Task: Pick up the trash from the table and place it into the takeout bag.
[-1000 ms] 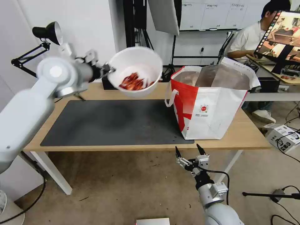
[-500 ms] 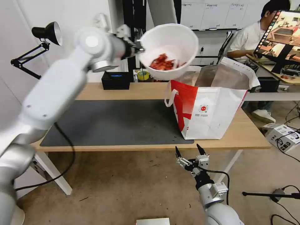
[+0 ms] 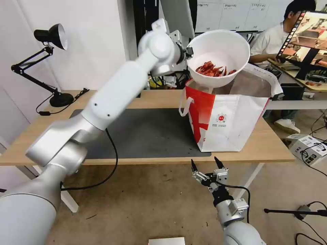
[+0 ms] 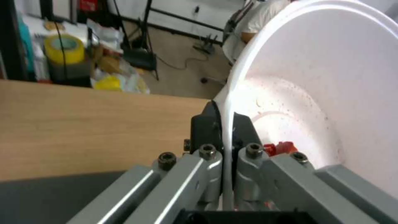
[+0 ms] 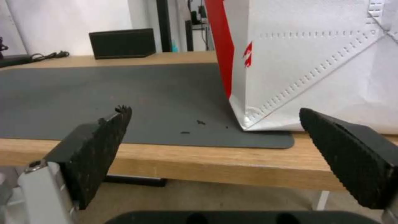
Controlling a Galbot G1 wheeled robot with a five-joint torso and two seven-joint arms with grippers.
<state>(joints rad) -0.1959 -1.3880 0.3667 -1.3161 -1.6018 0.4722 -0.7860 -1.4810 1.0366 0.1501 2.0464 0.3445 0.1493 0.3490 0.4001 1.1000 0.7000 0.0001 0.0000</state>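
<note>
Bowl point(image 3: 219, 58) now over takeout bag point(image 3: 228, 119)

The head view looks forward and down across the table point(image 3: 265, 149); the left wrist view sits close against the bowl point(image 4: 331, 77) rim; the right wrist view, just above table-edge height, shares the takeout bag point(image 5: 315, 62)
</note>
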